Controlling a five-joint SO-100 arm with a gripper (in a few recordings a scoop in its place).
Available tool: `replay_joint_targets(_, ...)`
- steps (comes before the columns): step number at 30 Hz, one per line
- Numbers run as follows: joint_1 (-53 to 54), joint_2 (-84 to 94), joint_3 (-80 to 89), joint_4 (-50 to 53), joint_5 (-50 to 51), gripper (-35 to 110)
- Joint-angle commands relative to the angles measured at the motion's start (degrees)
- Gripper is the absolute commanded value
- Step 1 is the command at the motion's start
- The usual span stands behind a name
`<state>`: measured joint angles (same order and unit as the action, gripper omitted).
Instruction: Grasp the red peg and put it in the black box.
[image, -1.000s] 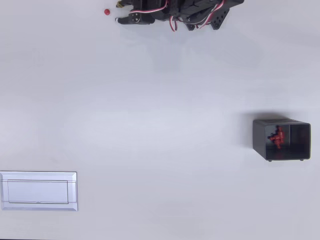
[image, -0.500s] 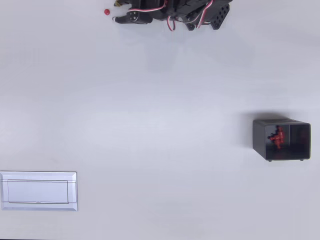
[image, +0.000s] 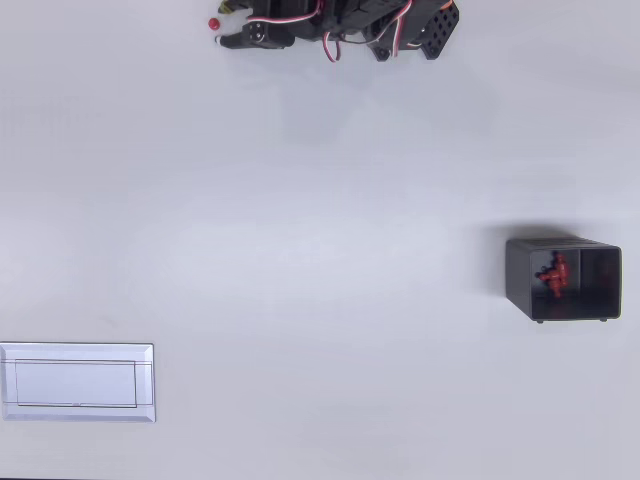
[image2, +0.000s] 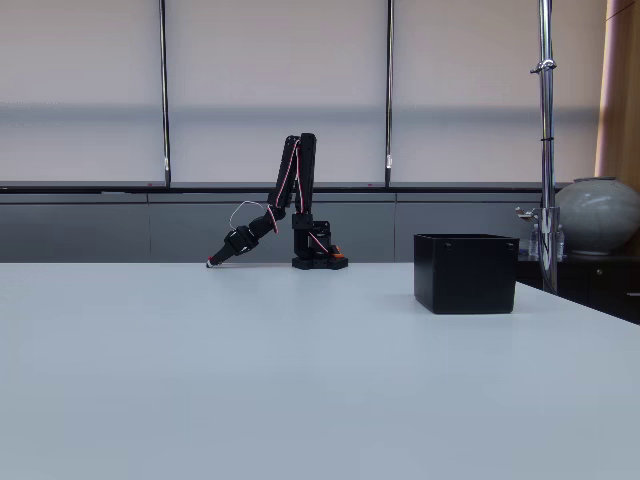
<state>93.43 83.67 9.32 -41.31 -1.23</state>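
Reaching for the tiny bright red plastic peg (image: 214, 23), the black two-finger gripper (image: 222, 26) should settle so one finger passes on each side of the peg before closing. Overhead view: the peg lies near the top edge of the view, left of centre, between the spread fingertips, which stand apart and hold nothing; contact cannot be judged. The small black rectangular box (image: 563, 279), holding other red pieces, stands well apart to the right.
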Motion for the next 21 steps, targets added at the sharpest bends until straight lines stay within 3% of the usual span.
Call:
replay_joint_targets(1, -0.6, 0.7, 3.5, -0.9, -0.8, 16)
replay_joint_targets(21, 0.2, 3.1, 5.9, 0.0, 0.0, 16)
